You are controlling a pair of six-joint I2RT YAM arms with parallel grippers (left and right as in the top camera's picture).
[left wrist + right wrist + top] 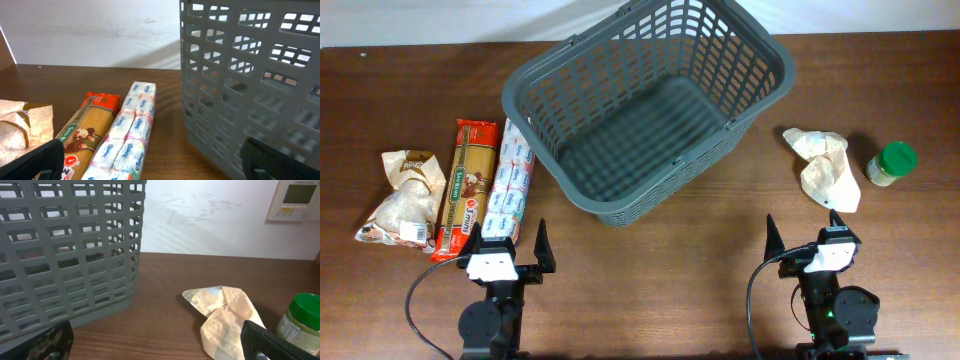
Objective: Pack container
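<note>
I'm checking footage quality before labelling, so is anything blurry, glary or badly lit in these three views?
Overhead: sharp, evenly lit, no glare on the table or basket. Left wrist: jaws in the bottom corners are blurred, tissue pack print is readable. Right wrist: jaws blurred too, faint light streaks on the wall, jar cropped at the edge.

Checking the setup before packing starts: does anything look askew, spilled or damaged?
Nothing looks spilled or broken. The container sits turned diagonally to the table edge, and the left bag and the right bag are both crumpled.
</note>
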